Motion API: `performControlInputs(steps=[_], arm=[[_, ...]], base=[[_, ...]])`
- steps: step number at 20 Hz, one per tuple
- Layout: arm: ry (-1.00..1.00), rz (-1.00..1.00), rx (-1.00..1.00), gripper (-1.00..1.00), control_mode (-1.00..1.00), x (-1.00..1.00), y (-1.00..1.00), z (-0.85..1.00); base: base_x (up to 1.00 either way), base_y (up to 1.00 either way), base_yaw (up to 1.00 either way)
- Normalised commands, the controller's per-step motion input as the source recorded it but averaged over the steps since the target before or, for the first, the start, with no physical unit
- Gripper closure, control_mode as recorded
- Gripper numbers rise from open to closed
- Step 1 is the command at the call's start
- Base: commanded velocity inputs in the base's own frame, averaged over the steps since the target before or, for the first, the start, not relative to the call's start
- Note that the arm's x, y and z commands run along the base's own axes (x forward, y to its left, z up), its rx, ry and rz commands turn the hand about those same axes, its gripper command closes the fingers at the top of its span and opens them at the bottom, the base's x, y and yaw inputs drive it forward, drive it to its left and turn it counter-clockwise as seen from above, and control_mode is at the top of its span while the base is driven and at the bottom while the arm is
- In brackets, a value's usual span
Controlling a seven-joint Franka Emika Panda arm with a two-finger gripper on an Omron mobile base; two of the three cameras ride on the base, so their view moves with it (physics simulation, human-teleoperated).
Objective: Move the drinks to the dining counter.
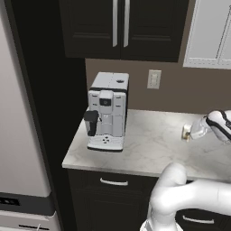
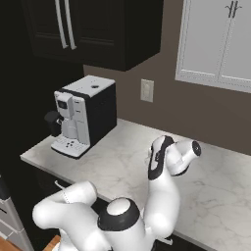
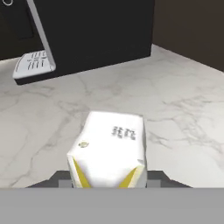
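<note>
The fingers [image 3: 65, 178] flank the white drink carton [image 3: 109, 153] low on the bench [image 3: 183, 109], probably for a steady lift. I cannot tell whether they grip it.

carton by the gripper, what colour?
White carton with yellow corner wedges and small dark print; clearest in the hand view.

Nothing legible anywhere. The white carton [image 3: 109, 151] just ahead of the gripper [image 3: 109, 183] carries a small line of dark print on its top face — too blurred to read — and a tiny round mark beside it.
</note>
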Motion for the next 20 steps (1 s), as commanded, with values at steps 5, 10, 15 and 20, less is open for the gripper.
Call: performControlInputs(steps=[5, 10, 15, 20], arm=[[-0.24, 0.05, 0.0, 1.0, -1.0, -0.68, 0.0, 0.65], [-0.26, 0.15, -0.05, 1.0, -1.0, -0.99, 0.27, 0.63], [-0.19, 0.15, -0.08, 1.0, -1.0, -1.0, 0.46, 0.66], [-0.09, 0.17, -0.07, 1.0, -1.0, -0.94, 0.56, 0.48]], base=[[0.0, 0.0, 0.0], [0.0, 0.0, 0.0], [0.0, 0.0, 0.0], [0.0, 0.0, 0.0]])
